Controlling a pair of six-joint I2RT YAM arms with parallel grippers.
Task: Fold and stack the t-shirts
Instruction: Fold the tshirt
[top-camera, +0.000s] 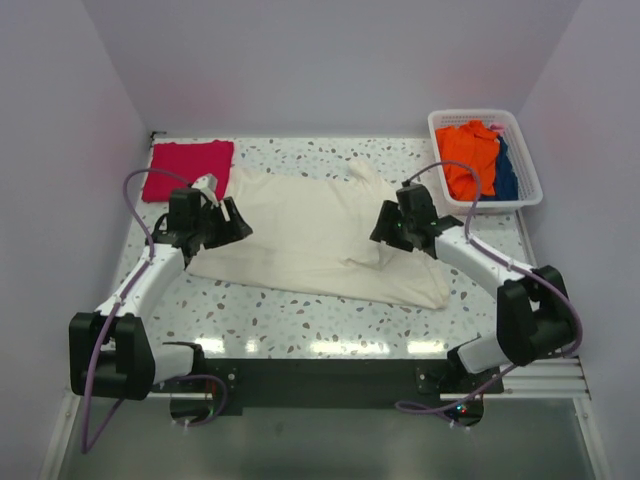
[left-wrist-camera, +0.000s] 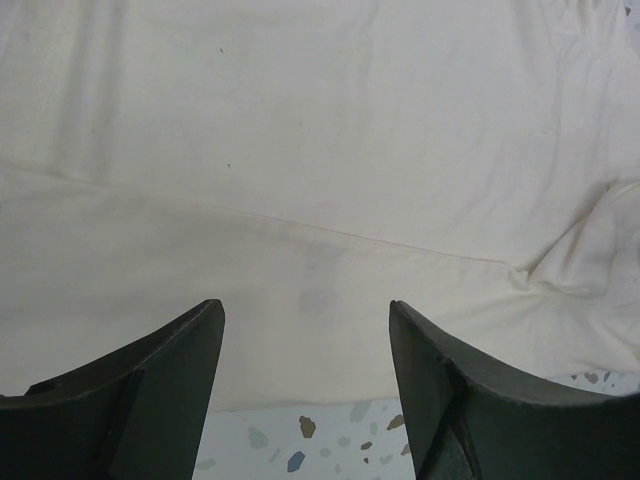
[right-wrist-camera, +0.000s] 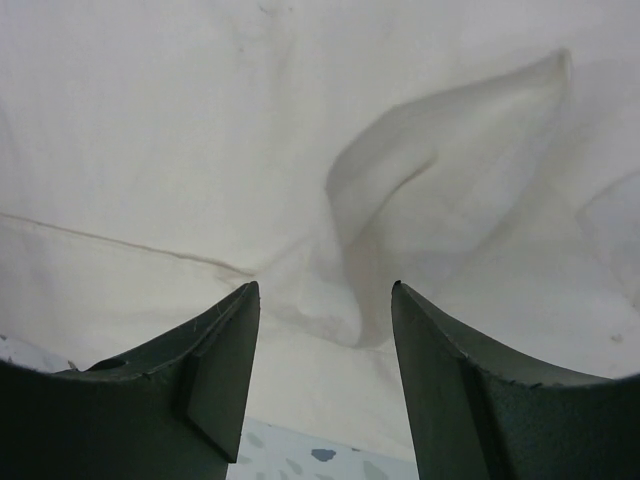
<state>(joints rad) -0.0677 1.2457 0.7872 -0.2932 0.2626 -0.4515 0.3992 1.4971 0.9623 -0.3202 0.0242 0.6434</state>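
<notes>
The cream-white t-shirt (top-camera: 310, 235) lies spread across the middle of the table. It fills the left wrist view (left-wrist-camera: 320, 160) and the right wrist view (right-wrist-camera: 250, 130), where a raised fold (right-wrist-camera: 400, 190) stands in front of the jaws. The crimson-pink t-shirt (top-camera: 187, 168) lies folded at the far left corner. My left gripper (top-camera: 236, 222) is open at the cream shirt's left edge and holds nothing (left-wrist-camera: 305, 310). My right gripper (top-camera: 383, 225) is open over the shirt's right side, empty (right-wrist-camera: 325, 290).
A white basket (top-camera: 523, 195) at the far right holds orange (top-camera: 470, 158) and blue (top-camera: 506, 172) clothes. The speckled table (top-camera: 300, 320) is bounded by walls on the left, back and right. The arm bases stand at the near edge.
</notes>
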